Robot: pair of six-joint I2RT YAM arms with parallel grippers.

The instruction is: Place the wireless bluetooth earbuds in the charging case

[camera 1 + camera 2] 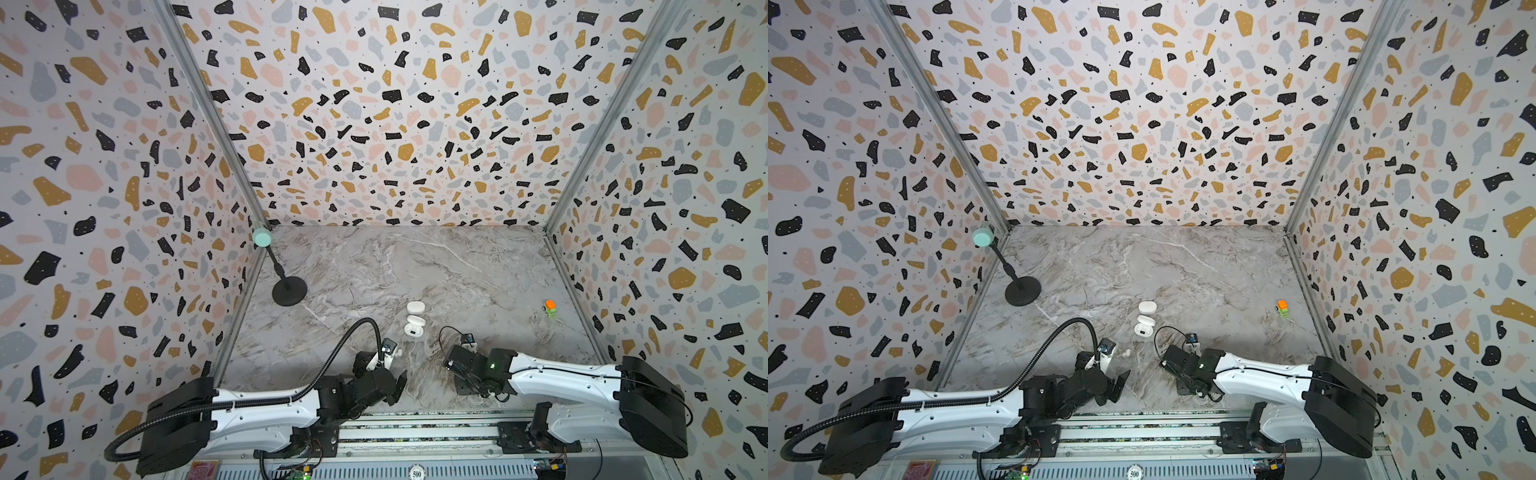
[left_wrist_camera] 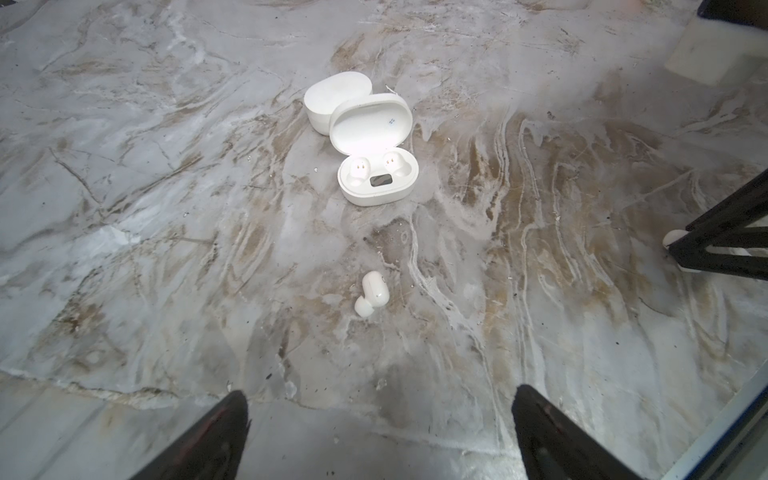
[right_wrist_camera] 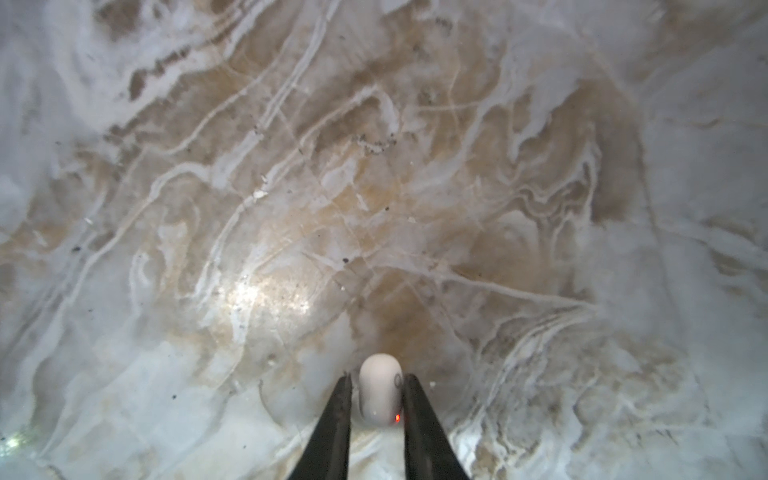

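Two tiny glossy white earbuds in view, neither in the charging case (image 2: 378,178) yet. First, the loose earbud (image 2: 372,293): bare on the marble table (image 2: 124,208), between the left gripper (image 2: 381,392) and the open case, apart from both. Second, the held earbud (image 3: 380,395): down at the tabletop between the fingers of the right gripper (image 3: 377,376), red light glowing at its near end. Right jaws drawn narrow about it, one finger against the shell, the other with at most a sliver of shadow between. Reads as a pinch, firmness impossible to judge. Left gripper spread wide, holding nothing.

Expect very little weight, a hard shell and a slick rounded surface: likely to squirt from flat fingers or roll once set down. Take hold across the long sides of the oblong body, centred, never on the small round tip. Squeeze lightly; lower rather than drop.

Hard to read: the two sockets under the raised lid, washed out by glare, gold specks showing, probably empty but not certain. Just behind that lid, a closed case (image 2: 332,99), touching or not impossible to say, contents hidden. In both top views, right fingertips and held earbud buried under the wrist; loose earbud (image 1: 1126,352) a mere speck there. No further earbuds anywhere in sight.
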